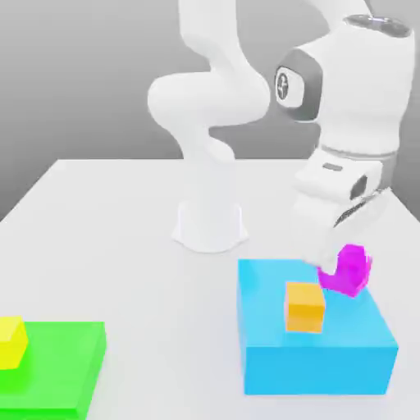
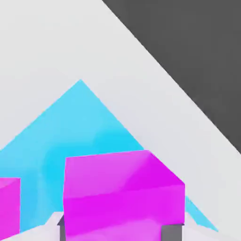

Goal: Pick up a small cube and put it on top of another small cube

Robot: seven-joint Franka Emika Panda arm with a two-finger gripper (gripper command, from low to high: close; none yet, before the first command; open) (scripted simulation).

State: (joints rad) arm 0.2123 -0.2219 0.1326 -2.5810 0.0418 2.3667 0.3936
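Nearest in the exterior view, the green block point(image 1: 61, 349) lies at the left with the yellow cube point(image 1: 10, 343) on it, and the blue block point(image 1: 316, 369) sits to the right. The orange cube point(image 1: 304, 308) stands on the blue block toward its near side. Beyond it, also over the blue block, is the bright magenta of the task's two cubes, one partly overlapping the other and partly behind the hand. In the hand view, the first magenta cube point(image 2: 123, 190) sits between the fingertips of the gripper point(image 2: 117, 233), whose jaws are closed on its sides; the second magenta cube point(image 2: 8, 207) is just beside it. From this angle the held cube may be barely clear of the blue top or touching it; the overlap hides its underside.

It should handle as a light, stiff block, in little danger of crushing. Its flat, plain faces could be a touch slippery, so the hold wants to be on two opposite sides, square and near the middle, with the bottom left free to land flat. The next move calls for a straight lift, then a level shift over its twin and a gentle release; a skewed grip could tip it or nudge the neighbour away.

Farther back, the white arm point(image 1: 209, 102) rises from its base point(image 1: 209, 225) on the pale table point(image 1: 123, 213), with the grey backdrop point(image 1: 82, 74) beyond.
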